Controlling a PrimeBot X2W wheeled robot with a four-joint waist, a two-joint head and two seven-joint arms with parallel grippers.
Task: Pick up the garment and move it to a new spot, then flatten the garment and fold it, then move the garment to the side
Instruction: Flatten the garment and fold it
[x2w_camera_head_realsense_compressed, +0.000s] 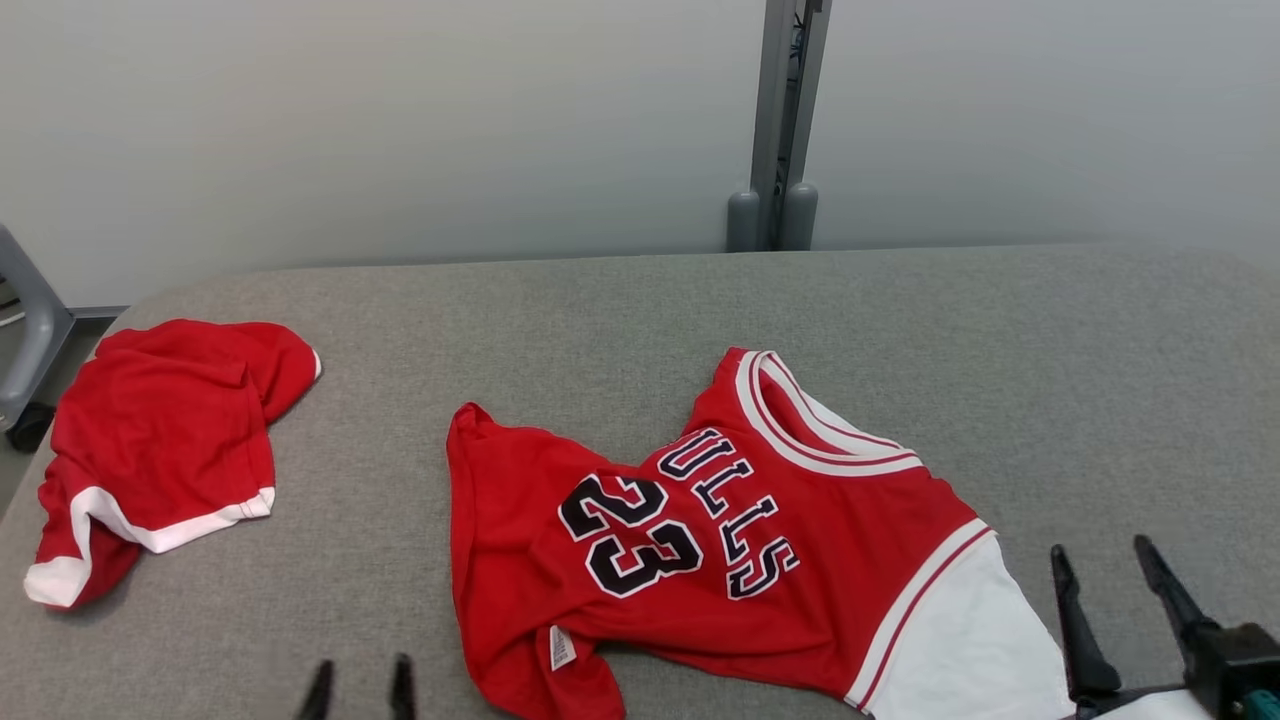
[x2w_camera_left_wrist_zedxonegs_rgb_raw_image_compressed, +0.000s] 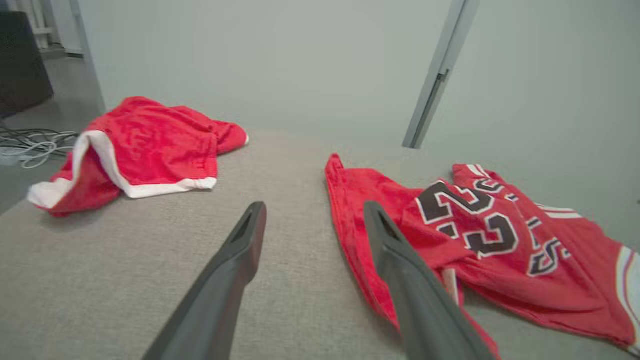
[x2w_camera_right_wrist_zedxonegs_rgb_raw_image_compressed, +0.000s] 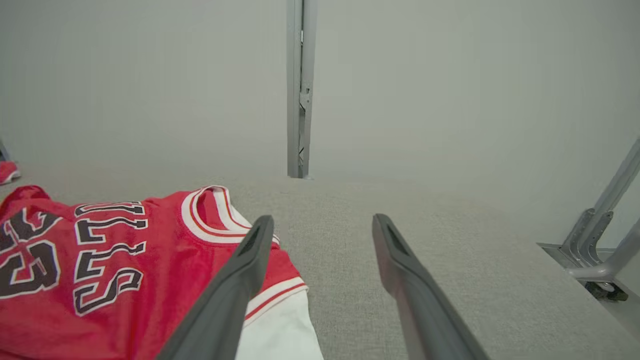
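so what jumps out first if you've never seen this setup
The red Bulls 23 jersey grabs the eye first, lying rumpled and askew in the middle of the grey padded table. Next comes a crumpled red garment with white trim, likely matching shorts, at the table's left end. The left gripper and right gripper sit open at the near edge, either side of the jersey.

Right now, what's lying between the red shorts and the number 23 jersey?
Nothing. In the head view a bare stretch of grey surface separates the red shorts from the jersey; the left wrist view agrees.
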